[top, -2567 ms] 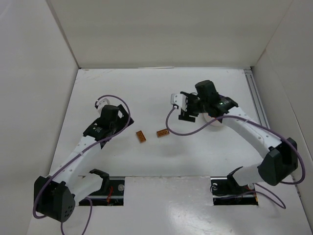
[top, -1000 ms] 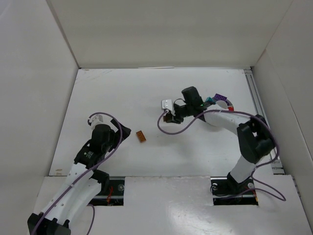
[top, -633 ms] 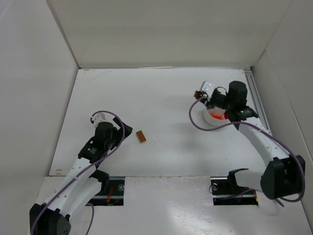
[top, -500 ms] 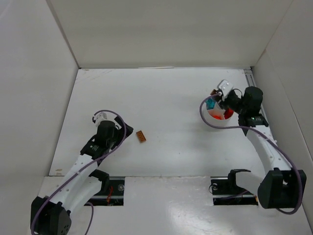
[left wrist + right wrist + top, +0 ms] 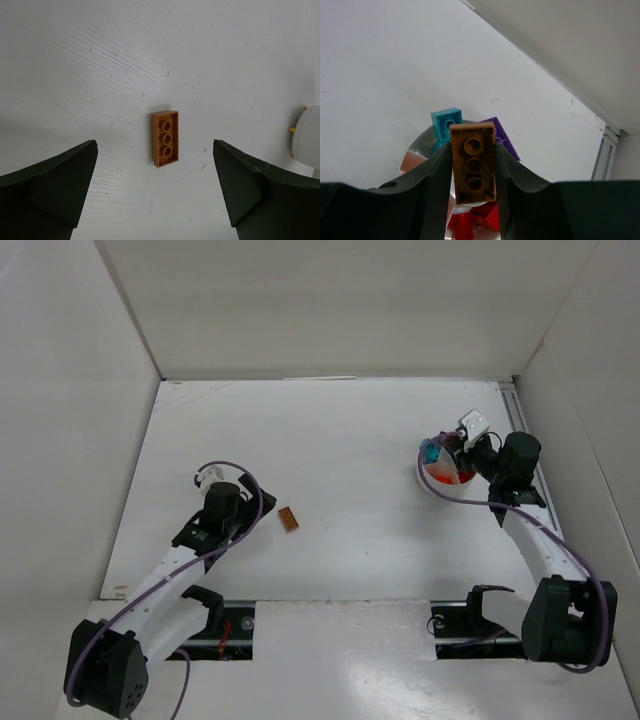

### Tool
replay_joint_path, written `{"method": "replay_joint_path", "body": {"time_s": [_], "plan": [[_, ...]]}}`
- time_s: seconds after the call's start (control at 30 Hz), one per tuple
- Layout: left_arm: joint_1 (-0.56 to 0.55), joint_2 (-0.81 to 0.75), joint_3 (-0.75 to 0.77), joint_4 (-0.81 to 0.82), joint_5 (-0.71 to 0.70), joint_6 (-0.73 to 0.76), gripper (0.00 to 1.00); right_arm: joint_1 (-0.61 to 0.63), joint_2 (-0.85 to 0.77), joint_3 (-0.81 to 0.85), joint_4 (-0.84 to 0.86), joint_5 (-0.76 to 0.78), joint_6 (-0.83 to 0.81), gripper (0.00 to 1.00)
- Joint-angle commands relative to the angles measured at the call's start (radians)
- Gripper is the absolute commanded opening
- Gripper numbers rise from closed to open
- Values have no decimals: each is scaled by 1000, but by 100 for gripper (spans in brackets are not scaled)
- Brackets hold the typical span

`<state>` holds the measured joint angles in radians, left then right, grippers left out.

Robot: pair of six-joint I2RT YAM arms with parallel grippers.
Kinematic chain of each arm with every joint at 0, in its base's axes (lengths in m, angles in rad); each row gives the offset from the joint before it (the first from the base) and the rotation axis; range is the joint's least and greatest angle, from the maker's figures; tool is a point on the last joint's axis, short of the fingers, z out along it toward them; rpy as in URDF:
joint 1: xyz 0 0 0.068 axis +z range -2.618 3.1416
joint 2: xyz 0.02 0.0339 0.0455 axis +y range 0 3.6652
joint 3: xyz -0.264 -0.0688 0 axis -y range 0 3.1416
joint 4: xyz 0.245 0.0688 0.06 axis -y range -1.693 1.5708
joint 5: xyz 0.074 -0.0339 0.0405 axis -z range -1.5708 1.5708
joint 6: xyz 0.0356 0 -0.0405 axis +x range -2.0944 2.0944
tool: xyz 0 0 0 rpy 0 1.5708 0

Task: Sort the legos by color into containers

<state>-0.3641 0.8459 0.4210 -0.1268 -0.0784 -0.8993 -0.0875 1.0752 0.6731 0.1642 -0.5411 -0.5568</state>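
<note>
My right gripper (image 5: 456, 447) is shut on a brown lego (image 5: 473, 170) and holds it just above the white bowl (image 5: 432, 483). Its fingers (image 5: 432, 175) press the brick's long sides. In the bowl below lie a teal brick (image 5: 447, 125), a purple plate (image 5: 501, 136) and red bricks (image 5: 472, 222). A second brown lego (image 5: 289, 519) lies flat on the table, studs down (image 5: 165, 138). My left gripper (image 5: 262, 508) is open just left of it, its fingers (image 5: 55, 185) spread wide on either side, with nothing between them.
White walls enclose the table on the left, back and right. A metal rail (image 5: 528, 440) runs along the right edge near the bowl. A white rounded shape (image 5: 306, 136) shows at the right edge of the left wrist view.
The right gripper has carried its brown lego from the table's middle to above the bowl at the right. The left arm has shifted slightly towards the other brown lego.
</note>
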Motion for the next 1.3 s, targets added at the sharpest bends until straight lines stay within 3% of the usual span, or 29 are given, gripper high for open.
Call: {"method": "replay_joint_path", "body": {"time_s": [0.0, 0.17, 0.7, 1.07, 1.27], "plan": [[4, 9, -8, 46, 8, 5, 99, -1, 64, -4, 181, -68, 58, 5], [4, 19, -8, 55, 8, 5, 99, -1, 121, -4, 270, -89, 54, 6], [-6, 87, 12, 82, 8, 5, 99, -11, 192, -43, 279, -63, 15, 12], [-6, 96, 21, 82, 8, 5, 99, -11, 169, -73, 270, -40, -6, 27], [-16, 96, 21, 73, 8, 5, 99, -11, 154, -73, 258, -60, -6, 47]]}}
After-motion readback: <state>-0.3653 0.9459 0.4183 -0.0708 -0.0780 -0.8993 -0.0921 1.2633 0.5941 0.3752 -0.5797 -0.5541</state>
